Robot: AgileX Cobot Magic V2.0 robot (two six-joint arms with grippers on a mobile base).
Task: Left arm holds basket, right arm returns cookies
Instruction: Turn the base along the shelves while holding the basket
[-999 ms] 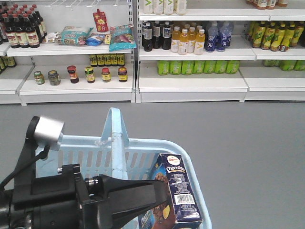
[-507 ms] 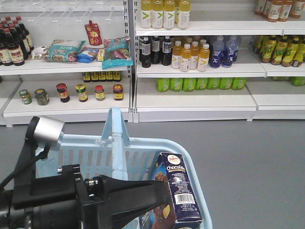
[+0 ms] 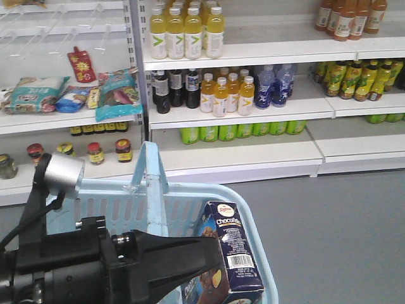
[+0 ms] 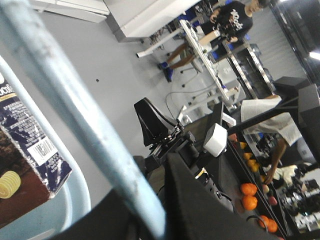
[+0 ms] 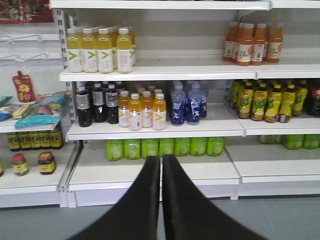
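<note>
Cookies: dark navy carton (image 3: 235, 253) with white lettering and a white barcode label; standing nearly upright, leaning a little.
Cookies, location: inside the basket (image 3: 114, 208), at its right side, against the right wall; top end below the rim.
Basket: light blue plastic, slotted walls, flat handle (image 3: 152, 180) standing upright at the middle.
Left tool: black wedge (image 3: 215, 253) reaching across the basket, tip just beside the carton's left edge; contact with the carton cannot be told. In the left wrist view a light blue bar of the basket runs between its 2 dark fingers, so it is clamped on the basket.
Left arm: bulky matte black body (image 3: 63, 272) at the lower left, with a silver cylinder (image 3: 63, 171) above and a thin black cable (image 3: 28, 223) below that.
Right tool: 2 black fingers pressed together (image 5: 161, 158), nothing between them, pointed at the shelves.
Floor: plain grey (image 3: 335, 221) under and around the basket.
Shelves: white store racks (image 5: 150, 70) beyond the basket.
Upper shelf: yellow bottles (image 5: 100, 47), 4 across the front row; orange bottles (image 5: 252, 42) to the right.
Middle shelf: dark bottles (image 5: 95, 102), blue bottles (image 5: 187, 102), yellow-green bottles (image 5: 265, 102).
Lower shelf: green cans (image 5: 165, 147) in a row.
Left rack: snack bags (image 3: 117, 94), small jars (image 3: 95, 152).
</note>
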